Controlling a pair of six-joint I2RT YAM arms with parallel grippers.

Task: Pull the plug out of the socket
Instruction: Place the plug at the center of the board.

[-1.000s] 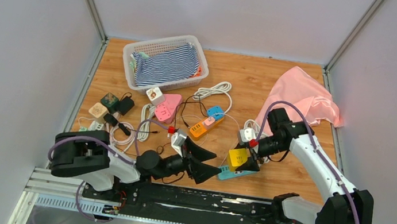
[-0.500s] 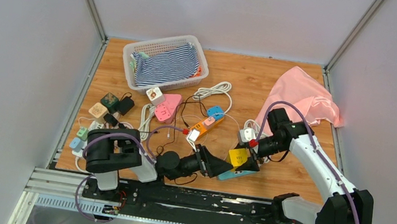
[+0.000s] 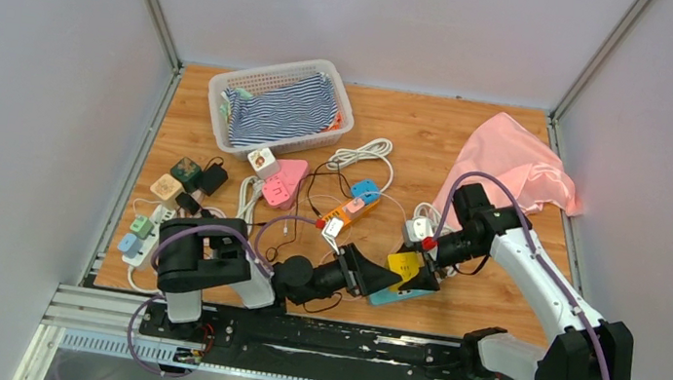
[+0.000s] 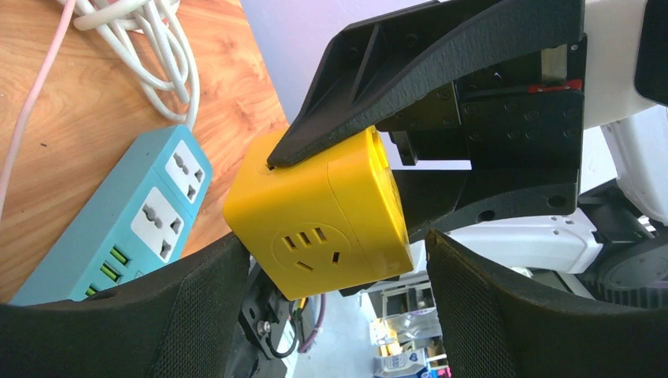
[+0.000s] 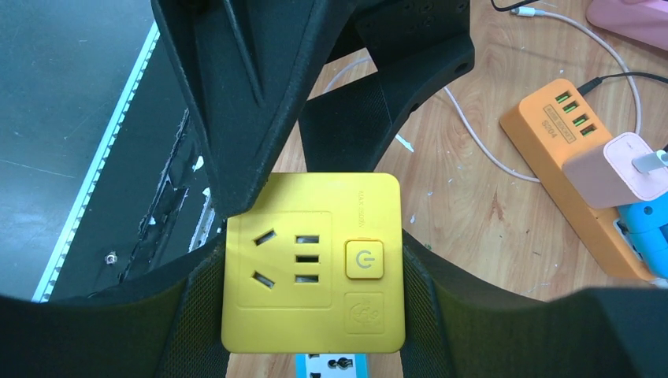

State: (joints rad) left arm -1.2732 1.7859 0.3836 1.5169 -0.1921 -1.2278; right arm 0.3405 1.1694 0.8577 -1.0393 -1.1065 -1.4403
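Wooden desk [image 3: 401,120] between grey walls, crowded with chargers and cables. Far to the left of the yellow cube socket [image 5: 313,264], towards the back, stands a white basket [image 3: 228,87] with striped cloth in it. The left gripper [image 3: 382,277] comes in from the cube's left, open, one finger on each side of it. There is a clear gap on one side, and on the other I cannot tell whether it touches. The cube is held in the air well above the desk, and a blue power strip [image 4: 134,228] lies separate on the desk below it. The right gripper [image 3: 429,261] reaches in from the cube's right and is clamped on it. A pink cloth [image 3: 513,164] lies behind and to the right of the cube.

The step in hand looks like setting up the two-handed hold before the pull. Next, the left gripper probably needs a firm hold on the cube, then a straight pull apart
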